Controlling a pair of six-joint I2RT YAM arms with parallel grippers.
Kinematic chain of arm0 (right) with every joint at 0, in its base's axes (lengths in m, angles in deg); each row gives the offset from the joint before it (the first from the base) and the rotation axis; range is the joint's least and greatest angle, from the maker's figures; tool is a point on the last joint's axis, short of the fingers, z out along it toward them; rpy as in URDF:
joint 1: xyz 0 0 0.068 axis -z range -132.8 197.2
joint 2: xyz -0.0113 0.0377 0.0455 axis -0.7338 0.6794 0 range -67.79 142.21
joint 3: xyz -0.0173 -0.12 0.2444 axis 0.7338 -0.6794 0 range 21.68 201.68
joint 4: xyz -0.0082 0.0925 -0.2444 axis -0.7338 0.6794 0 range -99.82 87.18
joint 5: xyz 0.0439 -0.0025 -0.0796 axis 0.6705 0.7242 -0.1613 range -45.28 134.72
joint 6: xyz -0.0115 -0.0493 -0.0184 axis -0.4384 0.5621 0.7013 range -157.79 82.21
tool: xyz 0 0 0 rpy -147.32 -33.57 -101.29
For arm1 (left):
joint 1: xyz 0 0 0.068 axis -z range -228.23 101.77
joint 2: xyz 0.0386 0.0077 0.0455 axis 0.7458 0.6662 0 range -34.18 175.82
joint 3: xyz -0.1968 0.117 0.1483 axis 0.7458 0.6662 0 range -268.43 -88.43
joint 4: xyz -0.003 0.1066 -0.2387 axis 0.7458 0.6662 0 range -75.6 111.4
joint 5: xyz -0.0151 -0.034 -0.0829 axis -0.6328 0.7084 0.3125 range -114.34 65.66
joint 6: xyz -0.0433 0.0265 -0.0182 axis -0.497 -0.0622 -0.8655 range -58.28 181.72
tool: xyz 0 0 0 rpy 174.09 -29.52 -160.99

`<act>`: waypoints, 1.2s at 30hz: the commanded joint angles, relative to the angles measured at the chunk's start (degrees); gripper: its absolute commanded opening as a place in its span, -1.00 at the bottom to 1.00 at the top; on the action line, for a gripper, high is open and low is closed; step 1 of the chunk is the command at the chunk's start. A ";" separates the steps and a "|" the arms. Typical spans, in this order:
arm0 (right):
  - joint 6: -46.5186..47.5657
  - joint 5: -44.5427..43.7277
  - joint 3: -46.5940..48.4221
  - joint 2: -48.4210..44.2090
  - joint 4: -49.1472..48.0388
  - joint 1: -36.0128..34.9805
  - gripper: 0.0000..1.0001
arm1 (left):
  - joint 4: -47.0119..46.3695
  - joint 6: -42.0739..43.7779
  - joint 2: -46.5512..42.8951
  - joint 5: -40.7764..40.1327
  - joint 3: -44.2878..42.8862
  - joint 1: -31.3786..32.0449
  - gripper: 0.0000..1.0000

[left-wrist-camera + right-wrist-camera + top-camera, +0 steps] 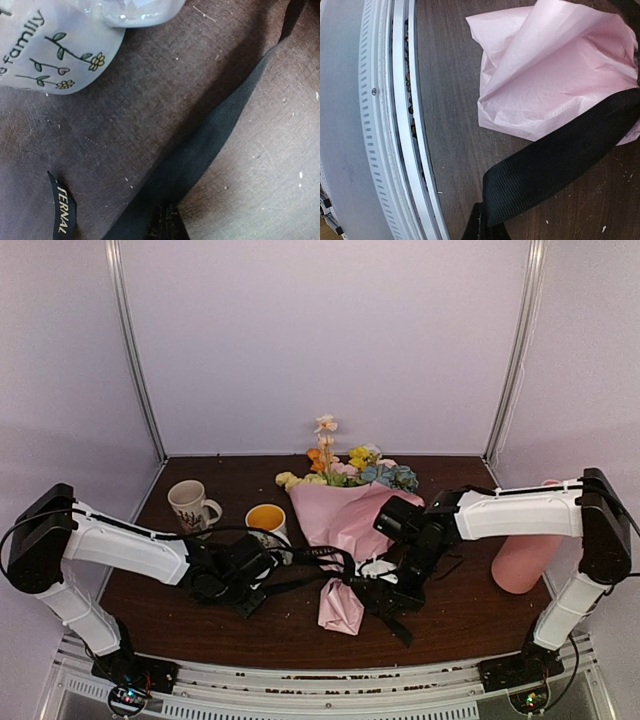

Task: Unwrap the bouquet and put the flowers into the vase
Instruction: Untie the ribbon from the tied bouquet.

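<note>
**A:** At the middle of the table (450, 625), how does the bouquet (345, 530) lie?

**B:** It lies flat. The flowers (350, 465) point to the back wall and the narrow end of the tissue paper (550, 75) points toward the arms. The black ribbon (320, 558) is still around the paper.

**A:** And the two arms?

**B:** The left pincer (255, 592) is clenched on one ribbon end, beside the mugs (190, 505). The right pincer (388, 598) is clenched on the other end, near the paper tip. Each wrist view shows the band running into the fingers.

**A:** Is the knot open?

**B:** I cannot say for sure, because the arms cover it. It seems to be only at the beginning.

**A:** So what is done?

**B:** Almost nothing, I judge. The paper is closed, and no stem is in the vase (522, 562), which is at the right, apart from the bouquet. Untying, unwrapping and moving the flowers all remain.
</note>
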 commanded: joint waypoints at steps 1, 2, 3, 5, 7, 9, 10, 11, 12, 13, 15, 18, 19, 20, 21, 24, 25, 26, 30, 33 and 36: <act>2.13 -0.15 4.69 -5.82 4.74 0.36 -1.00 | -1.64 0.86 1.29 1.41 -0.75 -0.62 -1.00; 2.65 0.13 6.21 -7.02 5.60 0.41 -1.00 | -1.72 0.87 1.44 1.60 -0.60 -0.76 -1.00; 3.08 0.43 7.73 -8.02 6.53 0.54 -1.00 | -1.87 0.82 1.50 1.68 -0.42 -0.82 -1.00; 4.67 1.46 11.28 -9.73 8.99 0.63 -1.00 | -2.19 0.66 1.41 1.87 -0.10 -0.98 -1.00; 5.71 2.58 14.98 -10.96 10.95 0.73 -1.00 | -2.21 0.48 1.38 1.97 -0.09 -1.04 -1.00; 6.82 4.05 19.02 -11.86 13.16 0.70 -1.00 | -2.21 0.35 1.37 2.07 -0.09 -1.11 -1.00; 7.53 4.49 20.74 -12.06 14.40 0.72 -1.00 | -2.21 0.28 1.40 2.21 -0.09 -1.13 -1.00; 8.22 4.89 22.74 -12.21 15.63 0.73 -1.00 | -2.28 0.26 1.37 2.30 -0.01 -1.13 -1.00; 8.82 5.15 24.67 -12.33 16.57 0.75 -1.00 | -2.22 0.33 1.46 2.36 0.00 -1.12 -1.00; 9.20 5.29 26.33 -12.48 17.24 0.75 -1.00 | -2.21 0.34 1.50 2.38 0.00 -1.13 -1.00; 9.75 5.89 29.58 -12.62 17.86 0.80 -1.00 | -2.14 0.35 1.50 2.32 -0.04 -1.13 -1.00; 11.18 7.01 35.60 -11.90 20.43 0.85 -1.00 | -1.37 0.51 1.99 2.62 -0.53 -1.13 -1.00; 11.62 7.51 37.56 -11.74 21.15 0.88 -1.00 | -1.19 0.52 2.12 2.68 -0.72 -1.13 -1.00; 11.96 7.91 39.01 -11.70 21.50 0.93 -1.00 | -1.08 0.52 2.12 2.79 -0.78 -1.13 -1.00; 12.30 8.33 40.40 -11.66 21.85 0.87 -1.00 | -1.11 0.48 2.10 2.92 -0.79 -1.13 -1.00; 13.58 9.96 43.64 -11.81 23.23 0.95 -1.00 | -1.01 0.36 2.40 3.06 -1.00 -1.13 -1.00; 13.87 10.46 44.64 -12.02 23.65 0.95 -1.00 | -0.85 0.27 2.54 3.06 -1.19 -1.18 -1.00; 14.14 10.96 45.64 -12.27 23.96 0.92 -1.00 | -0.73 0.14 2.65 3.02 -1.29 -1.14 -1.00; 15.06 12.33 48.64 -13.50 25.22 0.88 -1.00 | -0.30 -0.09 2.88 3.02 -1.69 -1.22 -1.00; 15.45 12.98 48.84 -14.67 25.59 0.89 -1.00 | 0.43 -0.09 3.29 2.95 -2.43 -1.22 -1.00; 15.63 13.77 48.71 -15.71 25.78 0.90 -1.00 | 1.11 0.31 2.83 3.06 -3.16 -1.22 -1.00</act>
